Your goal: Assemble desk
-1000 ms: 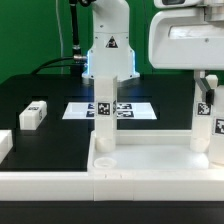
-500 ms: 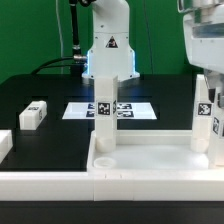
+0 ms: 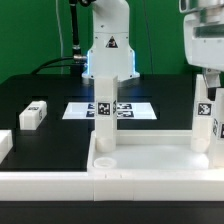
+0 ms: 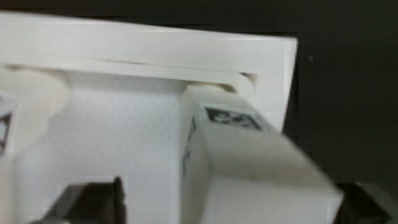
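1. Gripper (image 4: pixel 231 202) is spread wide, straddling the upright leg (image 3: pixel 203 125). There's a visible gap beside the leg, so I'd say it's gripping nothing.
2. That leg stands in the desk top's (image 3: pixel 150 163) near corner on the exterior view's right. The top itself lies along the near edge of the table.
3. A second leg (image 3: pixel 103 118) stands in the far corner on the exterior view's left. A loose leg (image 3: pixel 33 115) lies further left.
4. Worry one: pull away crooked and a finger drags the leg, tilting it or yanking it out. I can't tell how firmly it's seated.
5. Worry two: swing low toward the loose leg and you clip the second leg.
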Action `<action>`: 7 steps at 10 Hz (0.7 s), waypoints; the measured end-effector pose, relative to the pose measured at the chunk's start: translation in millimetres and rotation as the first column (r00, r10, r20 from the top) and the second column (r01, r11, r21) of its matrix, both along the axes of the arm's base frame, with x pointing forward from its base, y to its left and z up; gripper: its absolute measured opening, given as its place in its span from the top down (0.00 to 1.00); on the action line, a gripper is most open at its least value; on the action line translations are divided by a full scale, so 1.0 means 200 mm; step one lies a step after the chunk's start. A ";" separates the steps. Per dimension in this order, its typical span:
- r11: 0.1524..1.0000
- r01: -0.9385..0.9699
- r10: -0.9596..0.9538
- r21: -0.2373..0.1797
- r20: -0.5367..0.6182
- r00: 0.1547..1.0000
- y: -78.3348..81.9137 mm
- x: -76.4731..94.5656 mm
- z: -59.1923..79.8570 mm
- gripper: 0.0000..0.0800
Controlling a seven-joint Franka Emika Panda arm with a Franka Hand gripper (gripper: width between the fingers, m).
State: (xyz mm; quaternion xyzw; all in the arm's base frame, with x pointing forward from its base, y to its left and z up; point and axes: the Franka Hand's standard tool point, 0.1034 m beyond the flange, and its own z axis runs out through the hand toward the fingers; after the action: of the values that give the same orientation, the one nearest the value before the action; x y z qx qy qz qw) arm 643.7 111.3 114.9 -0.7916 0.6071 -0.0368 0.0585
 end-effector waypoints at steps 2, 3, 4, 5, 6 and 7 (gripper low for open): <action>0.954 -0.297 0.297 -0.037 0.011 0.955 0.06 -0.02 -0.02 0.20; 0.942 -0.333 0.334 -0.045 0.011 0.943 0.05 -0.02 -0.02 0.20; 0.910 -0.411 0.412 -0.058 0.010 0.911 0.05 -0.02 -0.02 0.19; 0.849 -0.522 0.525 -0.080 0.005 0.851 0.04 -0.02 -0.02 0.19; 0.697 -0.706 0.710 -0.125 -0.018 0.704 0.00 0.00 -0.03 0.19; 0.525 -0.838 0.843 -0.150 -0.043 0.536 -0.03 0.03 -0.04 0.19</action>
State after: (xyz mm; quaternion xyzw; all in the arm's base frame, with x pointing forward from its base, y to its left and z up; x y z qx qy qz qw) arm 649.4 105.9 106.6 -0.9871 0.1453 -0.0639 0.0189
